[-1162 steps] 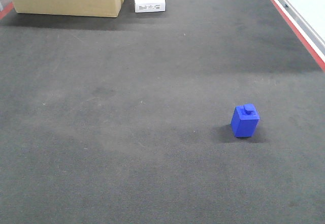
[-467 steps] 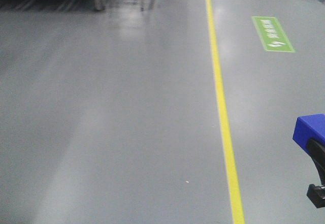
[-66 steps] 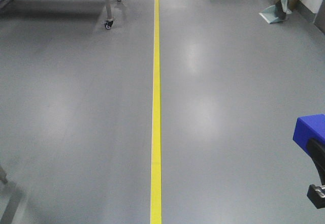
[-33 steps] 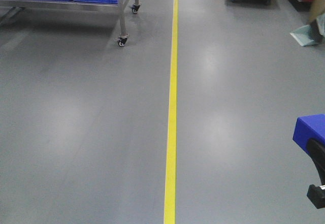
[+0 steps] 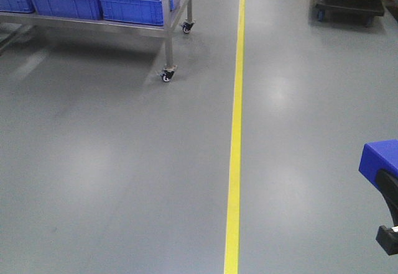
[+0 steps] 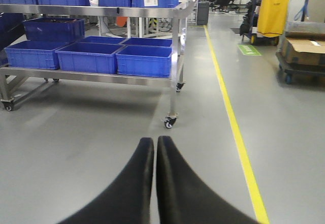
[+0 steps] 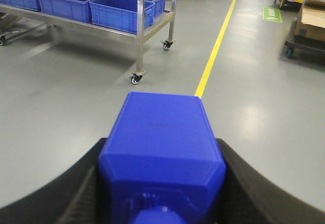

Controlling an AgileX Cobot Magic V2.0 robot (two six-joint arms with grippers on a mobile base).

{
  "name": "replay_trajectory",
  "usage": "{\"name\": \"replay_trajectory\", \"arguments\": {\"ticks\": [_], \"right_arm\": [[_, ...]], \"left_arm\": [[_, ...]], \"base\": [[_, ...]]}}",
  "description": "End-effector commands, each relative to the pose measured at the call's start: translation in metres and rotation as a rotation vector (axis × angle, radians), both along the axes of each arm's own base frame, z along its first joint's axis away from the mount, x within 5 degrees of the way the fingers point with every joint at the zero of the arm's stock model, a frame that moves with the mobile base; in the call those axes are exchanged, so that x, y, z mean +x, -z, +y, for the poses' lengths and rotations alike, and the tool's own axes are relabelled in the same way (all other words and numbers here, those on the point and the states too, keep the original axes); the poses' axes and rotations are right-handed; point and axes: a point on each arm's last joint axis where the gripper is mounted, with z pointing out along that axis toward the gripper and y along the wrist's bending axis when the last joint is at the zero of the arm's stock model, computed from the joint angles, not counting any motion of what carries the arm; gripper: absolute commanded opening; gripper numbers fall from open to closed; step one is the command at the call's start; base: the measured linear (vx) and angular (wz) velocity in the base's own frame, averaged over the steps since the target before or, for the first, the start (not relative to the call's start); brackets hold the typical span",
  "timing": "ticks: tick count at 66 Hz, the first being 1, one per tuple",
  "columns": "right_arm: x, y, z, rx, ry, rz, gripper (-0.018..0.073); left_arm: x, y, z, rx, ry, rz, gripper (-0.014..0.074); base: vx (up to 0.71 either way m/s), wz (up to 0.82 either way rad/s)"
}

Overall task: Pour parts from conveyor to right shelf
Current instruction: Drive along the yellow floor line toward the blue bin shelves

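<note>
The right gripper (image 7: 162, 178) pinches the blue block (image 7: 161, 127) by two opposite flat sides, above the floor (image 7: 66, 97) and well short of the shelf (image 7: 139, 31) and its totes (image 7: 119, 11). The block looks light, rigid and smooth, so those flat walls suit a firm squeeze, though it may slip when tipped. The left gripper (image 6: 154, 155) is pressed together with nothing in it.

Grey floor (image 5: 93, 181), yellow line (image 5: 235, 131), wheeled shelf (image 5: 167, 41)

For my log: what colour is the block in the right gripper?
Bright blue; the block shows best in the right wrist view.
</note>
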Motion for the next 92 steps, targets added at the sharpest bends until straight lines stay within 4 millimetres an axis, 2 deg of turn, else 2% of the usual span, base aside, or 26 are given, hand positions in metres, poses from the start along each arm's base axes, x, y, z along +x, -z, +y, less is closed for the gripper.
{"name": "replay_trajectory", "arguments": {"ticks": [1,31,92], "right_arm": [[0.0028,-0.0162,-0.0012,0.005,0.015,-0.102,-0.0005],[0.0028,-0.0162,-0.0012,0.005,0.015,-0.102,-0.0005],[0.0028,-0.0162,-0.0012,0.005,0.015,-0.102,-0.0005]], "left_arm": [[0.0009,-0.0129,0.0001,-0.014,-0.002,-0.083,-0.0006],[0.0009,-0.0129,0.0001,-0.014,-0.002,-0.083,-0.0006],[0.0009,-0.0129,0.0001,-0.014,-0.002,-0.083,-0.0006]], "base": [[0.72,0.15],[0.67,0.35],[0.64,0.6]]}}
